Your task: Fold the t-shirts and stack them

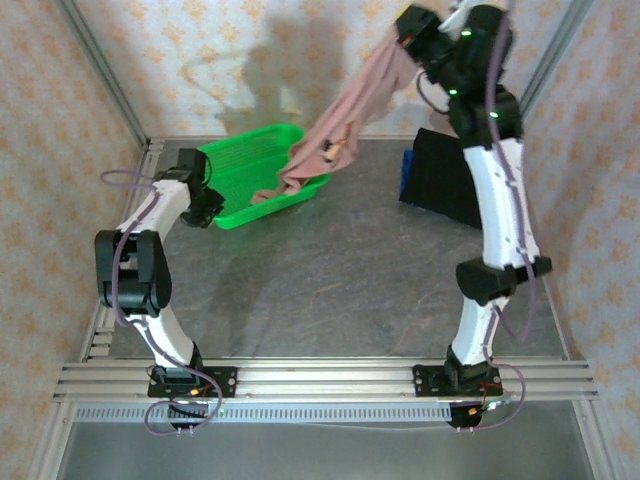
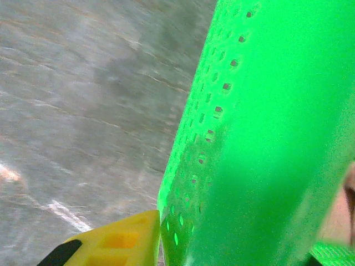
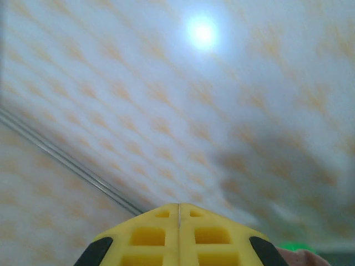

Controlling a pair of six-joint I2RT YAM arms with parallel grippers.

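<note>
Extraction step: R gripper [image 3: 178,216], jaws pinched on dusty-pink cloth t-shirt [image 1: 345,110], held it above bright green plastic mesh basket [image 1: 250,135], hem inside. L gripper [image 1: 210,213] was at basket wall; closed on it. Next likely req'd: clear basket, spread flat.

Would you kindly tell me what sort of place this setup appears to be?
Likely a robot test enclosure: patterned backdrop walls, metal frame posts, and a mounting rail.

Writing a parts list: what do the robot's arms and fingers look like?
The left arm and right arm have white links, black joints, purple-grey cables; the right shows green lights. Their fingers are yellow with square recesses, black corners.
</note>
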